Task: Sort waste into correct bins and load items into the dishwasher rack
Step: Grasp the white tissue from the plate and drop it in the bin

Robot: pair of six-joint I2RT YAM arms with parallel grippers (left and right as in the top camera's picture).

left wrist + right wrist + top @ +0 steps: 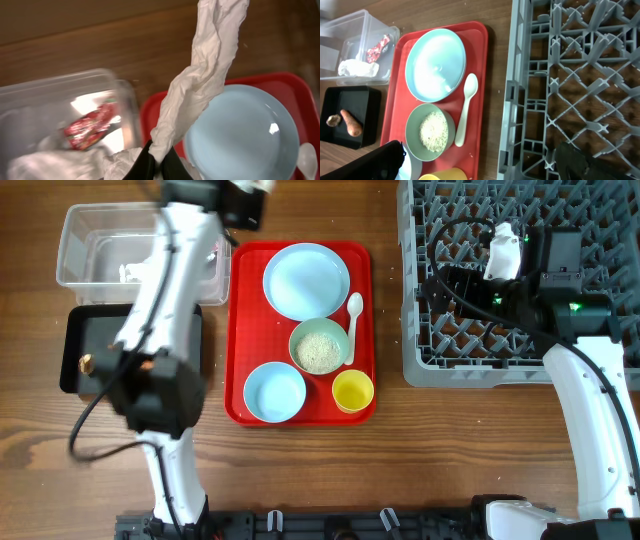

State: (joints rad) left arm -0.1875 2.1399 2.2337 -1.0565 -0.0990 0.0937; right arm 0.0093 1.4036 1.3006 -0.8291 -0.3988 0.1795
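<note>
My left gripper [159, 162] is shut on a long crumpled white wrapper [200, 85] and holds it above the gap between the clear tub [55, 92] and the red tray. In the overhead view this gripper [243, 202] is at the far edge, right of the tub [80, 225]. The tub holds a red snack wrapper [90, 126] and another white wrapper [357, 67]. The black tray [367, 97] holds the carrot [351, 123] and a brown scrap [333, 120]. My right gripper [487, 162] is open and empty over the left edge of the grey rack [520, 350].
The red serving tray [240, 330] carries the light blue plate [306, 280], the pale green bowl [320, 346] full of rice, the light blue bowl [274, 392], the yellow cup [352, 390] and the white spoon [353, 320]. My left arm crosses over the black tray.
</note>
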